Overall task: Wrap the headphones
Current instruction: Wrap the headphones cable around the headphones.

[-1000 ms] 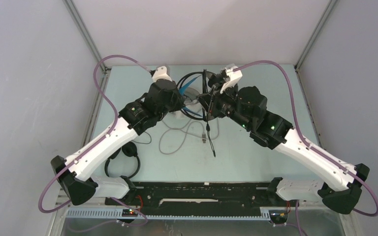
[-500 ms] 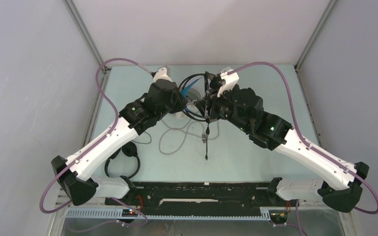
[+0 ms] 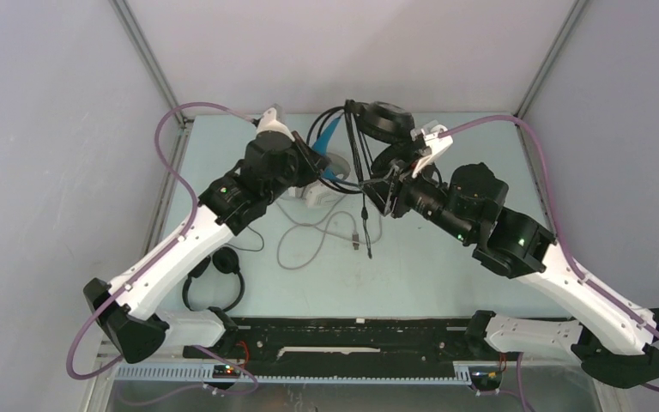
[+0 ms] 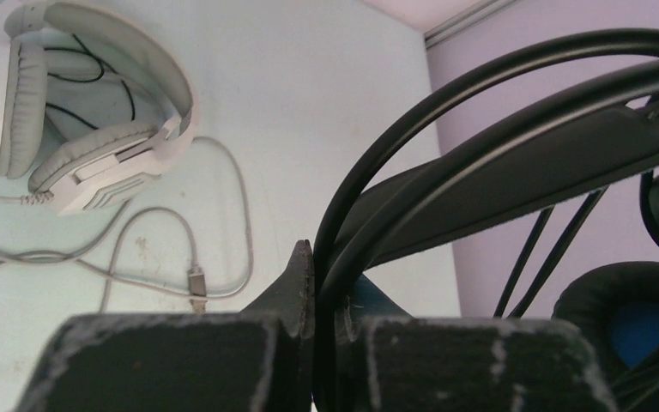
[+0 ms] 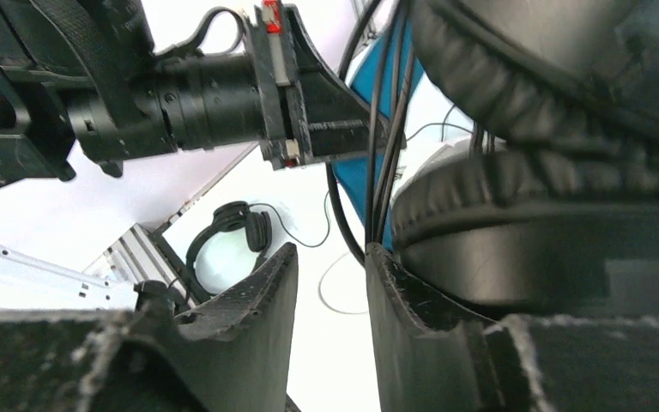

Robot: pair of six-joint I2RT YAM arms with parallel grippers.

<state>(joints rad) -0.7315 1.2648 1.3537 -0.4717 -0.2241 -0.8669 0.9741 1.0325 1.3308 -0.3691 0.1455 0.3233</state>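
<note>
— Since both arms reach over the far middle of the pale tabletop (image 3: 429, 275), which pincer carries the load?

— That is the left pincer (image 4: 322, 287). Its two pads are pressed together on the thin headband of the bulky black over-ear headphones with blue accents (image 4: 515, 163). The headphones arch up and away from it, held clear of the tabletop.

— And the right pincer (image 5: 330, 257)?

— It is spread a little, and bare tabletop shows through the gap. Nothing sits between its fingers. A padded black ear cup (image 5: 515, 232) bulges just beside one finger. Strands of black cable (image 5: 376, 172) run down to that fingertip, but I cannot tell whether they touch it.

— Where does that cable go?

— It trails down on the near side of the right pincer. I cannot tell whether its end rests on the tabletop.

— And the other pairs?

— The large white-grey over-ear headphones (image 4: 94, 163) lie flat on the tabletop beneath and beyond the left pincer. Their grey cable (image 4: 196, 281) loops loosely beside them. The small slim black headphones (image 3: 214, 279) lie well behind the left pincer, back toward that arm's base.
</note>
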